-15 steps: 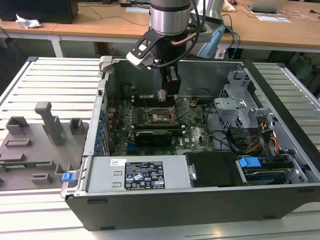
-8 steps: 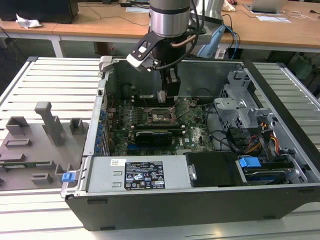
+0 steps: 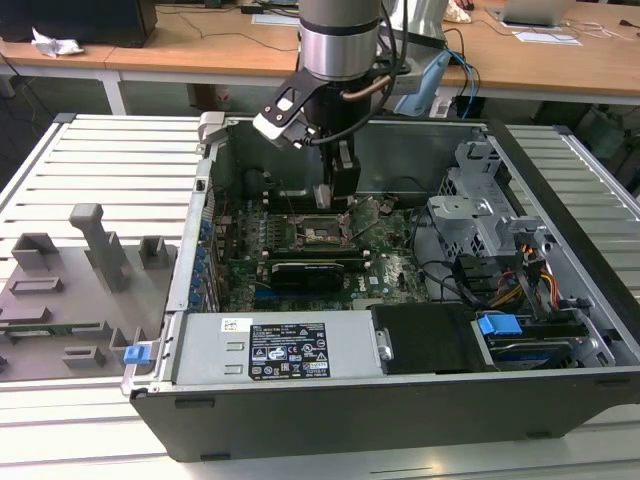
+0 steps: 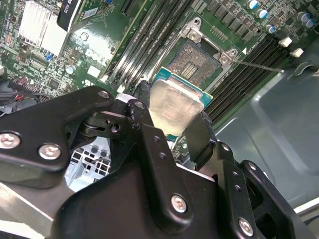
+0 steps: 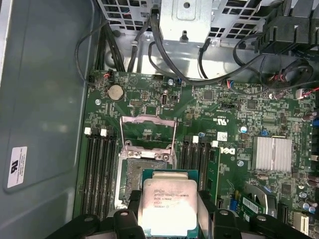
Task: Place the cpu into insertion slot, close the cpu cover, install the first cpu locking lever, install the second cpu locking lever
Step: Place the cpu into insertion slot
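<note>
My gripper [image 4: 172,117] is shut on the cpu [image 4: 174,104], a flat square chip with a silver top, held by two opposite edges between the black fingers [image 4: 144,102]. In both wrist views the chip hangs just above and partly over the insertion slot [image 5: 130,175], whose dark pin grid [image 4: 195,60] is uncovered. The cpu cover [image 5: 148,120], a thin grey metal frame, stands swung open at the slot's far edge. A thin metal locking lever [image 4: 261,65] sticks out beside the slot. In the exterior view the gripper [image 3: 338,200] hovers over the insertion slot [image 3: 325,232] inside the open computer case.
Long black memory slots [image 5: 98,169] flank the socket on both sides. A silver heat sink [image 5: 271,153], a black card [image 3: 305,270], loose cables [image 5: 164,59] and the drive cage [image 3: 480,215] crowd the case. A power supply [image 3: 285,350] sits at the front. A grey fixture tray [image 3: 70,290] lies outside.
</note>
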You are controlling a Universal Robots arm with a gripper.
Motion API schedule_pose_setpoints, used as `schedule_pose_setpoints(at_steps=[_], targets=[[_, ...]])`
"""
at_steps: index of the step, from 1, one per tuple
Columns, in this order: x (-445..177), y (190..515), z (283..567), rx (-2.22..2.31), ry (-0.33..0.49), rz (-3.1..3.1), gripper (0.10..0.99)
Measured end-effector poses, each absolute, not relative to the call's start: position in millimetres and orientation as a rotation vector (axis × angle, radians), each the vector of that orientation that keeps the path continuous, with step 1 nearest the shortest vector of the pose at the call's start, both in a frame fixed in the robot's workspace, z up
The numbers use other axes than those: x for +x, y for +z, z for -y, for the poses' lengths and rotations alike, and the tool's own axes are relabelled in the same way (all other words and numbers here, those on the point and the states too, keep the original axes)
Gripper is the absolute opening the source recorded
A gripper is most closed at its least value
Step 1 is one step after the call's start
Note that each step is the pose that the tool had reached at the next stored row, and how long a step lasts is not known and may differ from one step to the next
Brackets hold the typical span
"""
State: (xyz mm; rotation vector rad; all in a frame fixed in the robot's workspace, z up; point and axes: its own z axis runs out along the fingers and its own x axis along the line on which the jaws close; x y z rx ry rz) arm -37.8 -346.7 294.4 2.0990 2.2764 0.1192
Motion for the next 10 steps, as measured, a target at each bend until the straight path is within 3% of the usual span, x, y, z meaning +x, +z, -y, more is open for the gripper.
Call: schedule_pose_setpoints(at_steps=[10], targets=[[-37.8,287.2,346.7,2.099,0.119,-2.276,0.529]])
